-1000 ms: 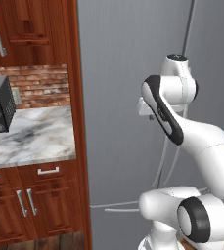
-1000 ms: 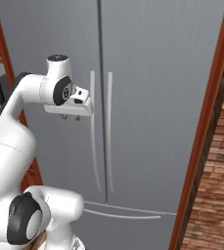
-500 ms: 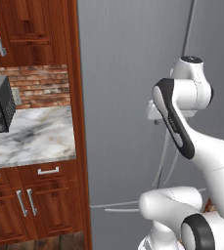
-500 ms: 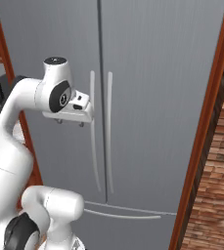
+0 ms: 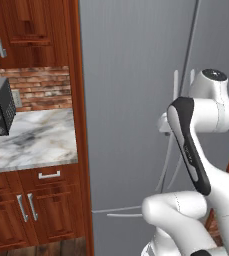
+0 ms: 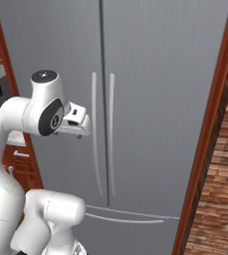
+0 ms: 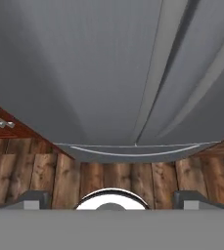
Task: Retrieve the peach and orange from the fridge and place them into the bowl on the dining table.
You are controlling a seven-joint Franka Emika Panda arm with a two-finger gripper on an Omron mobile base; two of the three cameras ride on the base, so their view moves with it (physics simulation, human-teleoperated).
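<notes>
The fridge stands in front of me with both doors shut, its two long handles side by side at the centre seam. My tool sits just left of them, near the left handle (not gripping it), jaws spread wide and empty. A marble countertop lies left.
</notes>
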